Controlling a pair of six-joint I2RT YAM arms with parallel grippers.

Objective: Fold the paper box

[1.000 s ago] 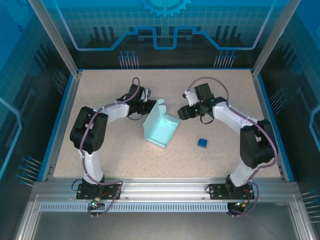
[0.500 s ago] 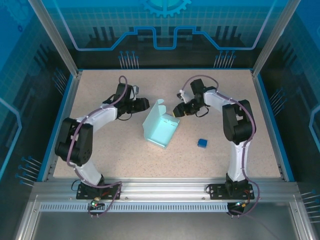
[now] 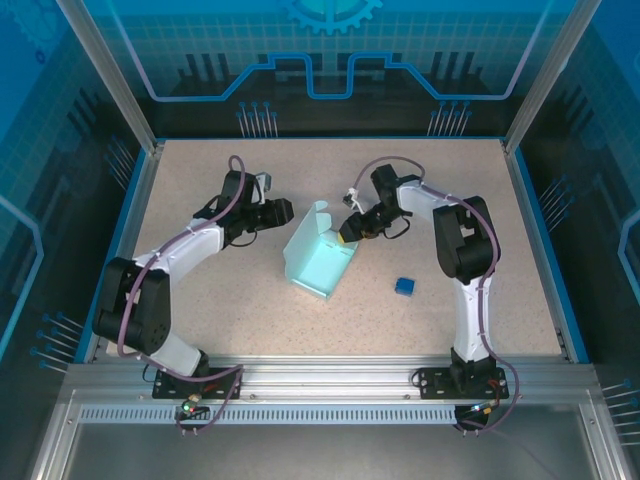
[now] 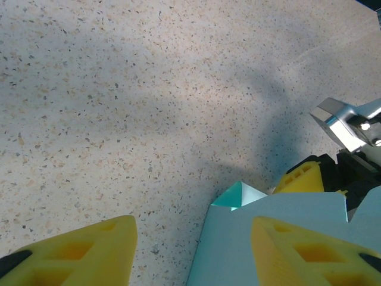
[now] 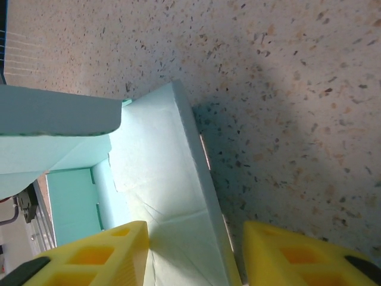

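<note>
- Right end effector (image 5: 195, 233): fingers spread. They straddle a raised side wall of the paper box (image 5: 161, 155), one finger over the box floor and the other over bare tabletop. No pinch is visible. The placement suggests it is set to nip this wall and crease it upright.
- Left end effector (image 4: 191, 231): fingers spread, holding nothing. An edge of the pale card reaches into the gap and runs behind one finger. It sits at the opposite side of the box, probably to brace the card or catch a flap while the other arm works.
- Paper box (image 3: 320, 258): mid-tabletop, between the two end effectors. It is partly formed, with the floor flat, the side walls lifted, a tall curved flap standing at the far end, and the top open. Folding looks unfinished.
- Small dark blue cube (image 3: 404, 286): lies on its own to the right of the box, clear of both arms, and appears to have no part in the fold.
- Tabletop (image 3: 250, 310): speckled beige, and carries all of the above.
</note>
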